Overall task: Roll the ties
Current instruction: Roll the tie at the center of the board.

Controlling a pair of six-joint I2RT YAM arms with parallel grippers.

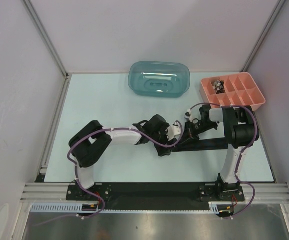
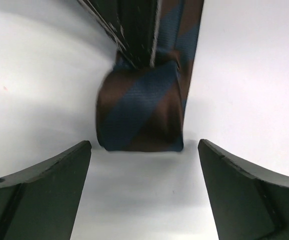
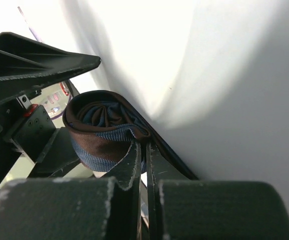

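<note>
A tie striped brown and blue is partly wound into a roll [image 2: 142, 110] on the white table. Its loose length [image 1: 204, 145] runs as a dark strip to the right, under the right arm. My left gripper [image 2: 144, 144] is open, both fingers [image 2: 44, 190] wide apart on the near side of the roll, not touching it. My right gripper [image 3: 147, 145] is shut, its tips pinching the tie where the flat length leaves the roll [image 3: 104, 130]. In the top view the two grippers [image 1: 183, 131] meet at mid-table and hide the roll.
A teal plastic bin [image 1: 159, 80] stands upright at the back middle. A pink divided tray [image 1: 233, 91] sits at the back right with small items in one compartment. White walls close in the table on three sides.
</note>
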